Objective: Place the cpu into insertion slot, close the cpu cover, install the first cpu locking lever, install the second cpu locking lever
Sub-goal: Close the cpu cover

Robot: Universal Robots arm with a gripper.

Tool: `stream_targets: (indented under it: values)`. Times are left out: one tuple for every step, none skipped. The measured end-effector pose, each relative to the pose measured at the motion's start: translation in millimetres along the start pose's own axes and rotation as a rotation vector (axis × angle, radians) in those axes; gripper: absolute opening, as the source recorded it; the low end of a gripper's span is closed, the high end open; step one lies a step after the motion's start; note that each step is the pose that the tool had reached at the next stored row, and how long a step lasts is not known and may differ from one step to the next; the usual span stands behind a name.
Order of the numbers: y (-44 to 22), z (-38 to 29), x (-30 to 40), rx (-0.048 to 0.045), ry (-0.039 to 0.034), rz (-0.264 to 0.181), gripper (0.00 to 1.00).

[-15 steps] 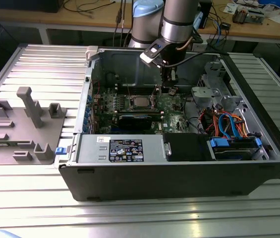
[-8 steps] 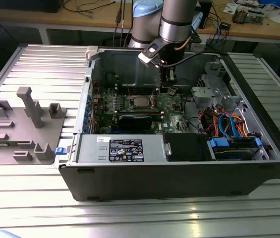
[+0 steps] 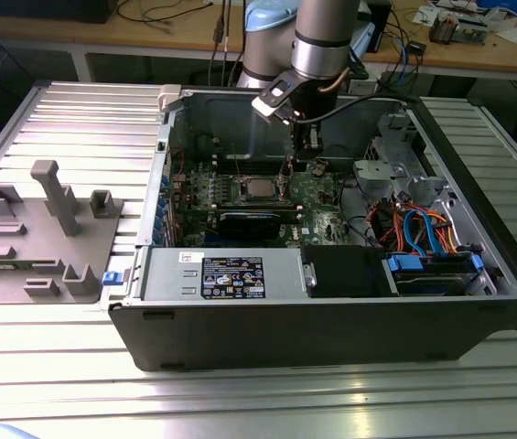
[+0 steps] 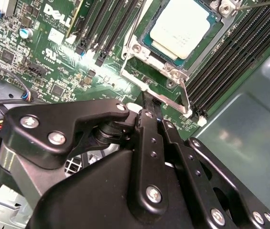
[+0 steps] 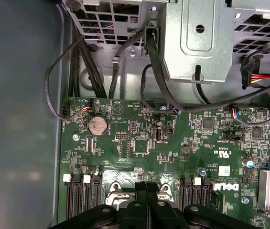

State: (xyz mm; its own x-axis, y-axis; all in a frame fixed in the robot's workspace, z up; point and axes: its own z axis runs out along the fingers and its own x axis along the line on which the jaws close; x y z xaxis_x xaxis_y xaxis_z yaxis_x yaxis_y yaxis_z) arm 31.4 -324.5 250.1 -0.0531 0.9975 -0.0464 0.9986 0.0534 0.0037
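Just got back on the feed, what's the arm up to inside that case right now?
The claw is down inside the open computer case, shut, its tip at the edge of the cpu cover on the motherboard. The cpu is already seated, with the cover still standing open beside it. It is not latched down yet.
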Motion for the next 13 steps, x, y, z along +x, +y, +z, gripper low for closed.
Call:
stream_targets:
  values:
    - [-0.5, 0.0, 0.0, 0.0000, 0.0001, 0.000, 0.11]
    - [-1.2, 0.0, 0.1, 0.0000, 0.0000, 0.000, 0.11]
    - [-2.2, 0.0, 0.1, 0.0000, 0.0000, 0.000, 0.11]
    - [-3.5, 0.0, 0.1, 0.0000, 0.0001, 0.000, 0.11]
    - [-3.9, 0.0, 0.1, 0.0000, 0.0001, 0.000, 0.11]
    - [-4.0, 0.0, 0.1, 0.0000, 0.0001, 0.000, 0.11]
    - [-4.2, 0.0, 0.1, 0.0000, 0.0002, 0.000, 0.11]
    - [-4.4, 0.0, 0.1, 0.0000, 0.0001, 0.000, 0.11]
    - [-4.6, 0.0, 0.1, 0.0000, 0.0002, 0.000, 0.11]
    - [-4.8, 0.0, 0.1, 0.0000, 0.0001, 0.000, 0.11]
    - [-4.9, 0.0, 0.1, 0.0000, 0.0001, 0.000, 0.11]
    - [-4.9, 0.0, 0.1, 0.0000, 0.0001, 0.000, 0.11]
    - [-5.0, 0.0, 0.1, 0.0000, 0.0001, 0.000, 0.11]
